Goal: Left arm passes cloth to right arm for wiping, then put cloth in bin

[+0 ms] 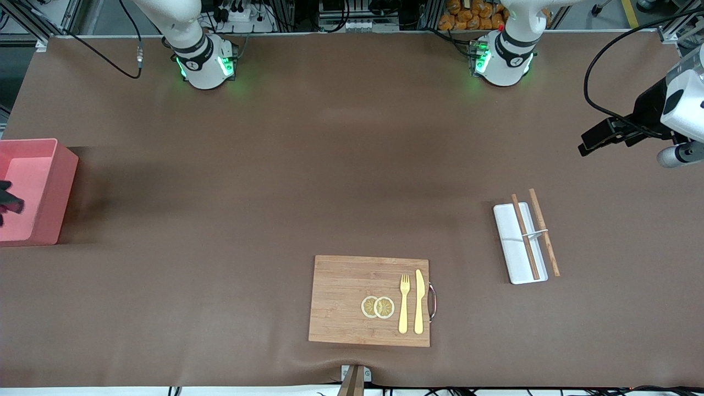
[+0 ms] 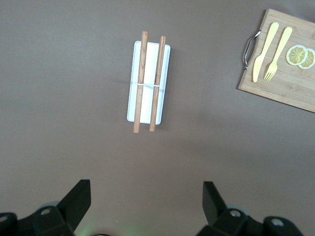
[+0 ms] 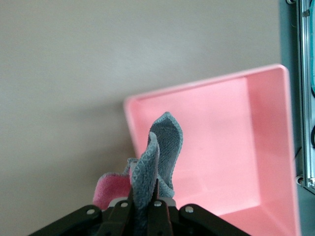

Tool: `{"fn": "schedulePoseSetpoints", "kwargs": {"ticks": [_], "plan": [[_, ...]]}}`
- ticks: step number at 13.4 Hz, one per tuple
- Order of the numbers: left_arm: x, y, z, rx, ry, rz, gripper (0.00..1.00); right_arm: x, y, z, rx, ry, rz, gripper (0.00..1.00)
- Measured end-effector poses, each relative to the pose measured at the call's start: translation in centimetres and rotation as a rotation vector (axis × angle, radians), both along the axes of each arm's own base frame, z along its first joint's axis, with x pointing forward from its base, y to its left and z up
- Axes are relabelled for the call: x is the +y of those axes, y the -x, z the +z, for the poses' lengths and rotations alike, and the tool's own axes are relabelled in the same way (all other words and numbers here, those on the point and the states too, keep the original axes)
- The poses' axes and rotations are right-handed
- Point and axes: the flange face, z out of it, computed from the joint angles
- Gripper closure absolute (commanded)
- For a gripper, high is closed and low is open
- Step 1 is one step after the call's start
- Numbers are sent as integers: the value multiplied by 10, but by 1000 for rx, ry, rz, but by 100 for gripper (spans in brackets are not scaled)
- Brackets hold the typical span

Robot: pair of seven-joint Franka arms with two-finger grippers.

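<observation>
My right gripper (image 3: 142,199) is shut on the cloth (image 3: 162,147), a fuzzy grey piece with a magenta-red part at one edge. It holds the cloth up over the edge of the salmon-pink bin (image 3: 236,147). In the front view the bin (image 1: 52,181) stands at the right arm's end of the table. There only a dark bit of the cloth shows over it, at the picture's edge. My left gripper (image 2: 146,189) is open and empty. It hangs above the table at the left arm's end (image 1: 591,144).
A white oblong tray (image 1: 509,242) with two wooden chopsticks (image 1: 525,236) lies below the left gripper, and it also shows in the left wrist view (image 2: 132,88). A wooden board (image 1: 341,300) with a fork, a knife and lemon slices lies near the front camera.
</observation>
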Motion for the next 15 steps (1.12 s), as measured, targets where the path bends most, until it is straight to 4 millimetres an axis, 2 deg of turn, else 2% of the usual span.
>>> {"fn": "schedulePoseSetpoints", "kwargs": {"ticks": [2,3,4,6,7,9,12,13,15], "plan": [[0,0,0,1,0,0,0,-48,26,-24,-8,12,19,100],[0,0,0,1,0,-1,0,-65,34,-41,-14,14,18,100],[0,0,0,1,0,-1,0,-76,39,-60,-21,17,18,96],[0,0,-1,1,0,-1,0,-86,37,-94,-38,24,20,22],[0,0,-1,1,0,-1,0,-85,34,-106,-42,22,25,0],[0,0,-1,1,0,-1,0,-82,31,-109,-47,20,31,0],[0,0,-1,1,0,-1,0,-79,28,-88,-36,12,32,0],[0,0,-1,1,0,-2,0,-75,26,-73,-26,6,35,0],[0,0,-1,1,0,-2,0,-50,18,-23,-5,0,64,0]]}}
